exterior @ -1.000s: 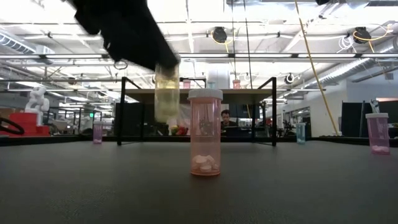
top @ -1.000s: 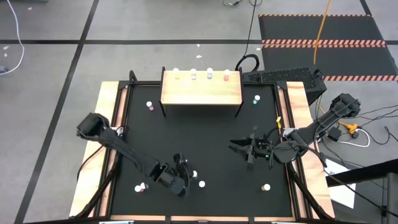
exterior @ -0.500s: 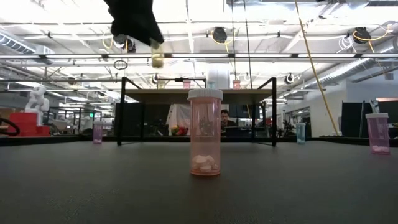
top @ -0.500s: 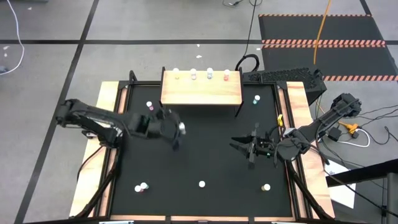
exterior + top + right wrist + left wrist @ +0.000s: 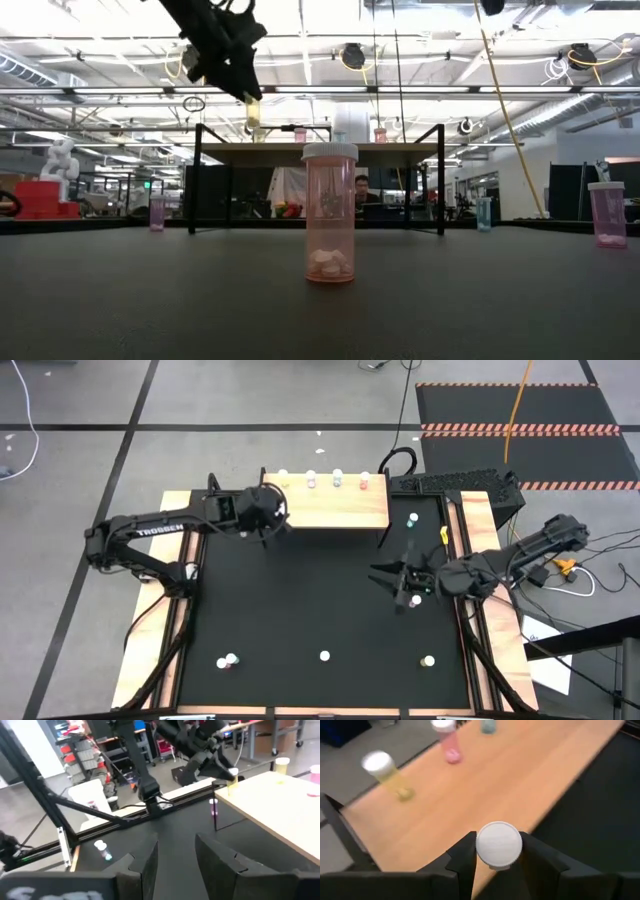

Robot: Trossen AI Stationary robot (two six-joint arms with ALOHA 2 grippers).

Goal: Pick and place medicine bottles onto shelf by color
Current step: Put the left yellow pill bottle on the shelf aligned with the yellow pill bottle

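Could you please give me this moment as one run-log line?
left hand: holds bottle over shelf edge | right hand: empty, open, waiting mid-table

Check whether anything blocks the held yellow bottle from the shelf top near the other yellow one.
Nothing visible does. The left gripper holds the bottle over the shelf edge; bare wood lies between it and the yellow bottle.

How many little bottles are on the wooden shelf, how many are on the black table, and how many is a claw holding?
On the shelf: 4 bottles
On the black table: 7 bottles
In the left claw: 1 yellow bottle
Total: 12 bottles
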